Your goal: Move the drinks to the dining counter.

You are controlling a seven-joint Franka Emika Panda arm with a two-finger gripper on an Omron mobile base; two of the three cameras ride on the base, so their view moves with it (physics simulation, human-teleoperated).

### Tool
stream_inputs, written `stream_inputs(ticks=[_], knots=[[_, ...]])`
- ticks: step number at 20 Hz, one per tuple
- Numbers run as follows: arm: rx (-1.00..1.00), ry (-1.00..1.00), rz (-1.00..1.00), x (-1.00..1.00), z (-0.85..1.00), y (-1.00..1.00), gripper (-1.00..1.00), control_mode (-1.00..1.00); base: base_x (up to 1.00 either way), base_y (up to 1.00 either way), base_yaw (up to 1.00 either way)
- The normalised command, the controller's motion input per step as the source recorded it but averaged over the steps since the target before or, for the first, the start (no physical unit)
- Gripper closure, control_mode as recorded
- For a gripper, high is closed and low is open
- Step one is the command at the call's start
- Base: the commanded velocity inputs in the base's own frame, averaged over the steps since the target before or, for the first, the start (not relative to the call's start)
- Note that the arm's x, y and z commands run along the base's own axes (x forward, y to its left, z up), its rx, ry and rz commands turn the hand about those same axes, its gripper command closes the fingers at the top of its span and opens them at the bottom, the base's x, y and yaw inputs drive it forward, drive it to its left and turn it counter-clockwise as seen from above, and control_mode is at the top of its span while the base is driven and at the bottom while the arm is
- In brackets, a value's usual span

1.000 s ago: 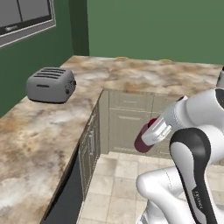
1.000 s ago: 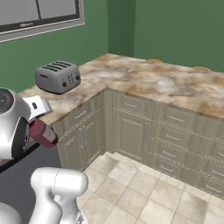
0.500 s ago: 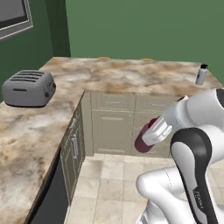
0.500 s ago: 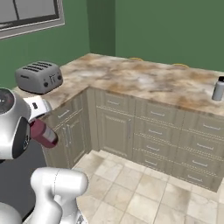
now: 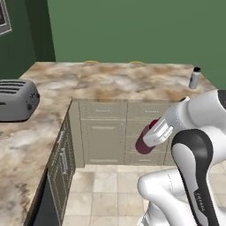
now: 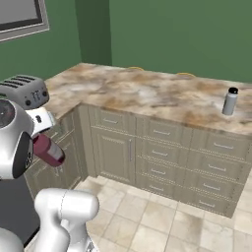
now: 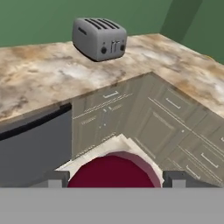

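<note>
Green walls enclose a kitchen corner where an L-shaped marbled table (image 5: 128,81) stands on beige drawer fronts above a pale tiled floor (image 6: 162,221). A grey toaster (image 5: 15,99) sits on the left run. The pale grey bottle (image 6: 229,101) stands upright at the far right, near the edge. The dark red bottle (image 5: 145,140) hangs tilted over the floor, long axis slanting down-left, clamped in the jaws of the gripper (image 7: 114,178).

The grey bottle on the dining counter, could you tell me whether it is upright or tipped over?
Upright: the grey bottle stands on its base on the dining counter, black cap on top.
</note>
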Motion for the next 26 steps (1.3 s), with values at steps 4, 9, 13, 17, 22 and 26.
stream_inputs(ticks=[4, 9, 13, 17, 22, 26], knots=[[0.0, 0.0, 0.0, 0.0, 0.0, 0.0, 1.0, 1.0, 0.59, -0.16, -0.21], [0.0, 0.0, 0.0, 0.0, 0.0, 0.0, 1.0, 1.0, 0.48, -0.26, -0.23], [0.0, 0.0, 0.0, 0.0, 0.0, 0.0, 1.0, 1.0, 0.38, -0.39, -0.25], [0.0, 0.0, 0.0, 0.0, 0.0, 0.0, 1.0, 1.0, 0.35, -0.42, -0.25], [0.0, 0.0, 0.0, 0.0, 0.0, 0.0, 1.0, 1.0, 0.28, -0.47, -0.26], [0.0, 0.0, 0.0, 0.0, 0.0, 0.0, 1.0, 1.0, 0.29, -0.48, -0.27]])
